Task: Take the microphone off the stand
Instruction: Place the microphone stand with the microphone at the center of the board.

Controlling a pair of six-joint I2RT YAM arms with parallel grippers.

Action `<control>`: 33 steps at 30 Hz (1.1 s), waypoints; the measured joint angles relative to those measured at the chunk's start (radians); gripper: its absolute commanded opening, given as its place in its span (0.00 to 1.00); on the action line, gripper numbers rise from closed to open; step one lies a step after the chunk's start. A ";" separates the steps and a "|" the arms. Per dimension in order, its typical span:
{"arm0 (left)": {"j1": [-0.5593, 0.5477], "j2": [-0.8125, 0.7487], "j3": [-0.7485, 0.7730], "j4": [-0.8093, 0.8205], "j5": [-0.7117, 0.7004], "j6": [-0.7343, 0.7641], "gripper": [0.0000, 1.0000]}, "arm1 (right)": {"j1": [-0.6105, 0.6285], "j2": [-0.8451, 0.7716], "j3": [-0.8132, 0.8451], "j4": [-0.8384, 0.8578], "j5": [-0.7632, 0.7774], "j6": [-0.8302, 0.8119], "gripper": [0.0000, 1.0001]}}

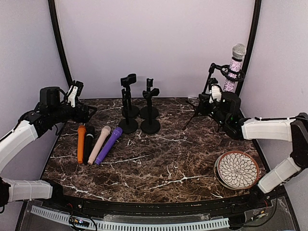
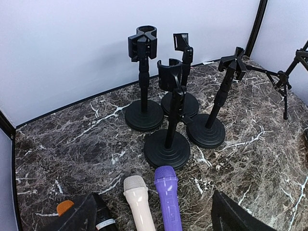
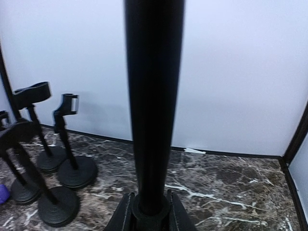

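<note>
A glittery pink microphone (image 1: pixel 235 64) with a silver head stands upright in the clip of a black tripod stand (image 1: pixel 210 82) at the back right. My right gripper (image 1: pixel 212 103) is shut on the stand's pole, below the microphone. In the right wrist view the pole (image 3: pixel 154 96) rises between the gripper's (image 3: pixel 150 211) fingers; the microphone is out of that view. My left gripper (image 1: pixel 88 113) is open and empty at the far left, above the heads of the loose microphones; it also shows in the left wrist view (image 2: pixel 154 222).
Orange (image 1: pixel 81 143), black (image 1: pixel 89 144), cream (image 1: pixel 99 143) and purple (image 1: pixel 109 144) microphones lie side by side at the left. Several empty round-based stands (image 1: pixel 139 108) cluster at the back centre. A patterned plate (image 1: pixel 237 169) sits front right.
</note>
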 measured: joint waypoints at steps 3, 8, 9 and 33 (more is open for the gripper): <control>0.000 0.000 -0.008 0.008 0.000 0.001 0.84 | 0.085 -0.063 -0.020 -0.021 -0.009 0.000 0.00; 0.000 0.000 -0.023 0.025 0.001 0.006 0.84 | 0.244 -0.124 -0.055 -0.074 -0.004 0.010 0.00; 0.000 0.000 -0.027 0.030 0.001 0.006 0.84 | 0.277 -0.129 -0.061 -0.085 0.000 0.016 0.00; 0.000 -0.028 -0.069 0.089 0.100 0.033 0.84 | 0.619 0.133 -0.026 -0.044 -0.023 0.030 0.00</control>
